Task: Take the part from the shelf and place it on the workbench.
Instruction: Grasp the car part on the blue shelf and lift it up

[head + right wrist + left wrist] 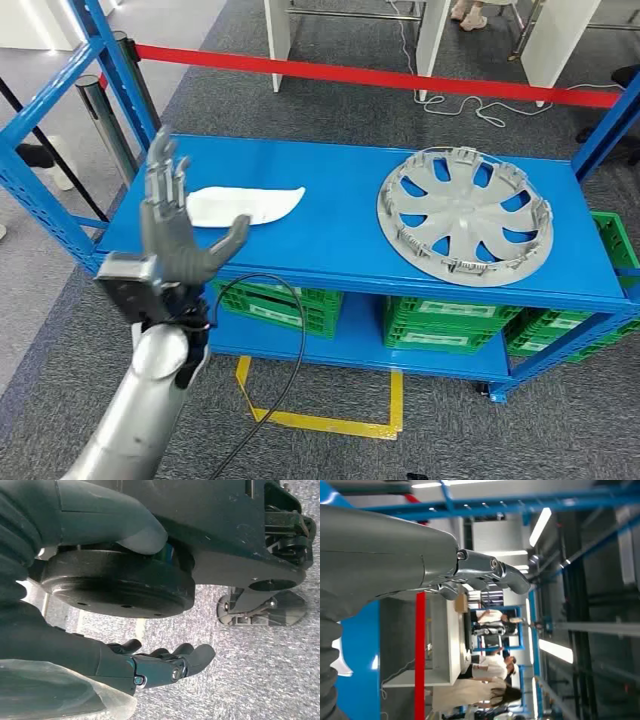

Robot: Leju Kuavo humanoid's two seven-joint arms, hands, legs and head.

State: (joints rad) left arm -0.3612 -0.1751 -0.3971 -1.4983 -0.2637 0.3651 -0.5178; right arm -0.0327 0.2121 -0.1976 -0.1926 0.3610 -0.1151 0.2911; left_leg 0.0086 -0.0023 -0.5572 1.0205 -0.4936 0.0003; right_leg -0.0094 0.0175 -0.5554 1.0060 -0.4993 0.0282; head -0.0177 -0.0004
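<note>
Hubcap flat on shelf, face down

On the shelf, the wheel cover lay at right and a flat part at left, crates sat below, and a barrier tape ran behind.

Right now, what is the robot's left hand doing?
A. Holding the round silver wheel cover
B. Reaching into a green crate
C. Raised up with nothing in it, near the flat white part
C. The left hand is raised with its fingers apart and holds nothing. The white part lies just behind it on the blue shelf, and the wheel cover sits far off to the right.
</note>
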